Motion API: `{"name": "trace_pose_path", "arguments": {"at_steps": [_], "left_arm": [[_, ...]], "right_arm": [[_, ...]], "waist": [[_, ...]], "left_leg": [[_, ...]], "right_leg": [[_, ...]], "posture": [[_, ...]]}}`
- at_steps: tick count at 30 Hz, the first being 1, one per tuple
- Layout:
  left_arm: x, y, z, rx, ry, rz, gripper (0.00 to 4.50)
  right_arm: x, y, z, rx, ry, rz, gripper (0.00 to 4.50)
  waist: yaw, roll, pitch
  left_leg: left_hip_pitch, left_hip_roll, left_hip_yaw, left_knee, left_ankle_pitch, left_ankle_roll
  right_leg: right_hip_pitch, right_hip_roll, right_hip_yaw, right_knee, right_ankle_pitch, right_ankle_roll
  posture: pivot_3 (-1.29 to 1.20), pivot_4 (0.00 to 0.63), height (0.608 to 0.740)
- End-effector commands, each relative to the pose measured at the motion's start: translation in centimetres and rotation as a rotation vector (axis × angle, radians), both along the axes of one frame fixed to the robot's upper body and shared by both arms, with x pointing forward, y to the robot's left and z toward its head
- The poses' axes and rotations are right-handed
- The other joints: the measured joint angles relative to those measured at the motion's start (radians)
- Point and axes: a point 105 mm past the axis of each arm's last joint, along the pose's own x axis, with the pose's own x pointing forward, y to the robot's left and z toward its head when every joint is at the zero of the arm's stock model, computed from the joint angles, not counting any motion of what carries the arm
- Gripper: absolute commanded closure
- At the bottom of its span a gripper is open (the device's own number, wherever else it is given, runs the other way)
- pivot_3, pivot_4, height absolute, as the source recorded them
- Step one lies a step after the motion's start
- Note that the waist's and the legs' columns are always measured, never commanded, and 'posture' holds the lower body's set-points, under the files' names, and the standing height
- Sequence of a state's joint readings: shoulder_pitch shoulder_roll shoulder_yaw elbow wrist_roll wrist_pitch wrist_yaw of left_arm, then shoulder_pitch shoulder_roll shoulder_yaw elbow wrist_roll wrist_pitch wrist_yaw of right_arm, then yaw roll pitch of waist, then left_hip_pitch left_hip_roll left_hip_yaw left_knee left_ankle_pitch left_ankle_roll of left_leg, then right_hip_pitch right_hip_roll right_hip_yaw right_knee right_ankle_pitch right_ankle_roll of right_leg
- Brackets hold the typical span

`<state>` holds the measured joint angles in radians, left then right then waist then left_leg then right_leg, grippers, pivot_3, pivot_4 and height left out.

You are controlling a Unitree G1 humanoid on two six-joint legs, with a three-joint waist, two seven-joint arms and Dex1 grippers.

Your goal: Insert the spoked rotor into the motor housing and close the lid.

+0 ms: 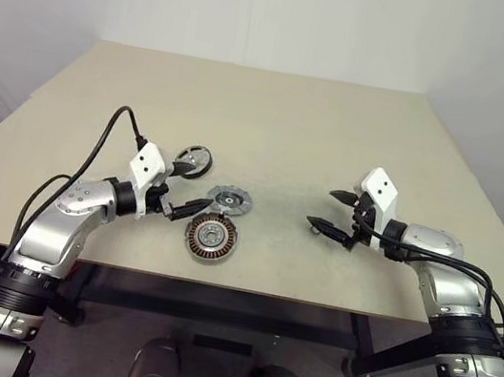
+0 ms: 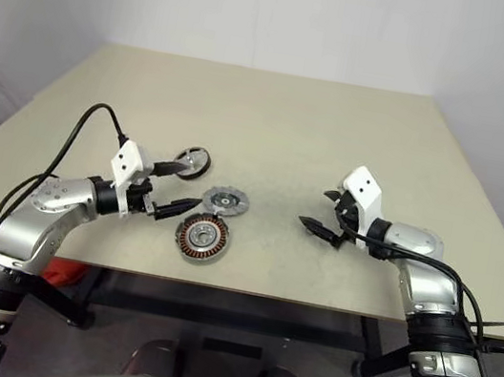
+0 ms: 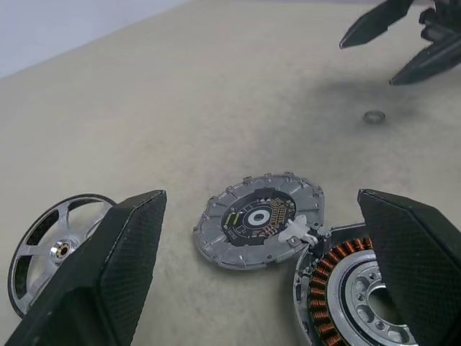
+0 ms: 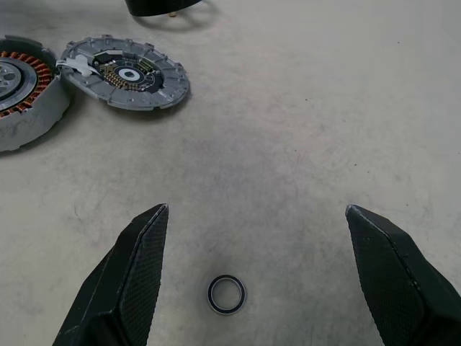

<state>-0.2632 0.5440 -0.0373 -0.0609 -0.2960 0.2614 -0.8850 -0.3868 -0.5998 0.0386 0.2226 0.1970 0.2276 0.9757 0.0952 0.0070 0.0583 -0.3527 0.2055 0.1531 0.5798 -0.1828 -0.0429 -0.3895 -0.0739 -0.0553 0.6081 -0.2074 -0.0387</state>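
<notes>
Silver spoked rotor [image 1: 193, 161], lid [image 1: 231, 200] and motor housing [image 1: 212, 238] just beyond spread left gripper [image 1: 185, 189]; right gripper [image 1: 332, 211] likewise spread, empty.

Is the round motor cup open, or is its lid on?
Open. The motor housing shows its copper windings, and the lid lies beside it on the table.

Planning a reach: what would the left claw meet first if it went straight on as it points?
Probably the lid, lying flat between the open left claw fingers' line; depth is uncertain.
</notes>
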Motion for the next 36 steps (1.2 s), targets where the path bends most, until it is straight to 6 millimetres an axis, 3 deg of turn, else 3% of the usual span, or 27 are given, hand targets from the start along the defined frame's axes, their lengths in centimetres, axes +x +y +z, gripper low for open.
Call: {"name": "trace_pose_path", "arguments": {"at_steps": [1, 5, 11, 16, 24, 36], "left_arm": [[-0.3, -1.0, 1.7, 0.168, -0.140, -0.114, 0.02], [-0.8, -2.2, 2.3, 0.385, -0.274, -0.288, 0.02], [-2.0, -3.5, 3.6, 0.509, -0.354, -0.552, 0.02], [-2.2, -2.8, 2.7, 0.609, -0.321, -0.718, 0.02], [-1.1, -0.5, 1.6, 0.744, -0.283, -0.850, 0.02], [0.5, -1.9, 0.6, 0.784, -0.235, -0.993, 0.02]], "right_arm": [[0.5, 0.0, 1.5, 0.006, -0.060, 0.003, 0.06], [0.6, 0.2, 1.5, 0.006, -0.062, 0.010, 0.06], [0.5, 0.3, 1.4, 0.012, -0.068, -0.001, 0.06], [0.1, 0.1, 1.2, 0.023, -0.074, -0.026, 0.06], [-0.7, 0.0, 0.8, 0.040, -0.081, -0.069, 0.06], [-1.1, 0.1, 0.7, 0.073, -0.114, -0.134, 0.06]], "waist": [[0.000, 0.000, 0.000], [0.000, 0.000, 0.000], [0.002, 0.000, 0.000], [0.002, 0.000, 0.000], [0.006, 0.000, 0.000], [0.017, 0.000, 0.000]], "left_leg": [[0.000, 0.000, 0.000, 0.000, 0.000, 0.000], [0.000, 0.000, 0.000, 0.000, 0.000, 0.000], [0.000, 0.000, 0.000, -0.001, 0.000, 0.000], [0.000, 0.000, 0.001, -0.001, 0.000, 0.000], [0.000, 0.000, 0.002, -0.001, 0.000, 0.000], [-0.001, 0.000, 0.002, -0.002, 0.000, -0.001]], "right_leg": [[0.000, 0.000, 0.000, 0.000, 0.000, 0.000], [0.000, 0.000, 0.000, 0.000, -0.001, 0.001], [0.000, 0.000, 0.000, 0.000, 0.002, -0.003], [-0.001, 0.000, 0.000, 0.000, 0.002, -0.004], [-0.001, 0.000, 0.001, 0.000, 0.002, -0.003], [-0.002, -0.001, 0.001, 0.000, 0.002, -0.004]], "posture": [[0.00, 0.000, 0.740], [0.00, 0.000, 0.740], [0.00, 0.000, 0.740], [0.00, 0.000, 0.740], [0.00, 0.000, 0.740], [0.00, 0.000, 0.740]]}}
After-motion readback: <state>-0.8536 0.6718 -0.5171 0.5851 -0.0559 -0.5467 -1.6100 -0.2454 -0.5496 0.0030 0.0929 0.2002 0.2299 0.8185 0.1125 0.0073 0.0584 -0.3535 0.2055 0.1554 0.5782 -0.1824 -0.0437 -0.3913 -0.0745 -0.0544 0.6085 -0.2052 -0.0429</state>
